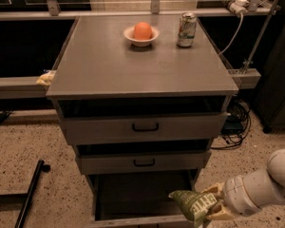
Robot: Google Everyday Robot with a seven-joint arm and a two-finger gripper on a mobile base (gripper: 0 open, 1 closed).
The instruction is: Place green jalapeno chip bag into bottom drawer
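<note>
The green jalapeno chip bag (194, 206) is a shiny olive-green bag with white lettering, held at the lower right of the camera view. My gripper (213, 208) is shut on its right end. The bag hangs over the front right corner of the bottom drawer (133, 219), which is pulled open and shows a dark inside. The white arm reaches in from the right edge.
The grey cabinet top (99, 65) carries a white bowl with an orange (142, 31) and a green-and-silver soda can (186, 29). Two upper drawers with black handles (145, 127) stand slightly open. A black bar (31, 194) lies on the floor at left. Cables (237, 122) lie at right.
</note>
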